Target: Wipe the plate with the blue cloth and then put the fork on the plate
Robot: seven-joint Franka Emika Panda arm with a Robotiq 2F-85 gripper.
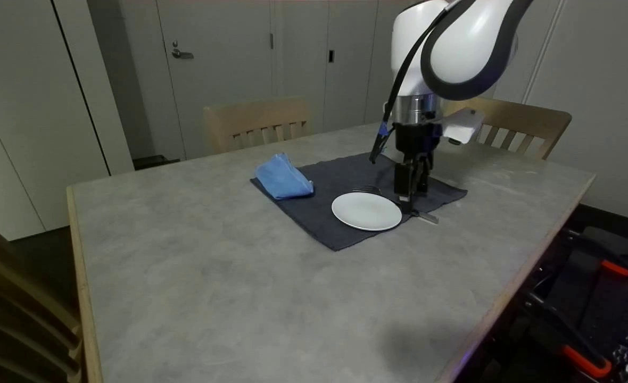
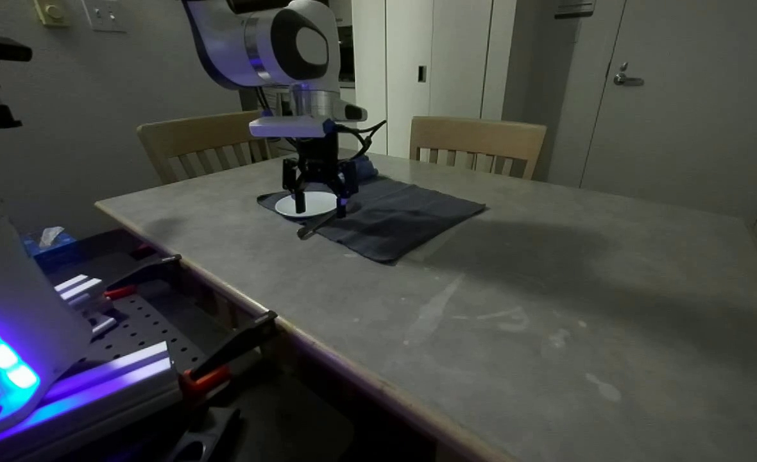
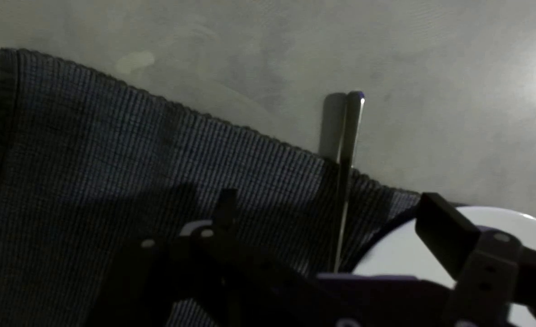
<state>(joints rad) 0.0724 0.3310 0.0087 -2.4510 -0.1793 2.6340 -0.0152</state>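
One fork [image 3: 344, 177], long axis skirting plate [image 1: 367, 211], tines [image 1: 366, 189] inward on placemat [image 1: 338, 173], handle [image 3: 351, 120] past its edge, tool [image 2: 321, 205] spread wide

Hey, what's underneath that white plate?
The dark grey placemat shows around much of the white plate in an exterior view, so it likely extends beneath. The area directly under the plate is covered; whether anything else lies there can't be seen.

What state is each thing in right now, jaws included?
Placemat: spread out, slightly creased
Plate: right way up, on the placemat
Fork: ungripped beside the plate, handle end past the placemat's edge
Jaws: open, holding nothing; contact with the fork unclear
Blue cloth: folded, ungripped at a placemat corner
Door: shut
Base lights: lit
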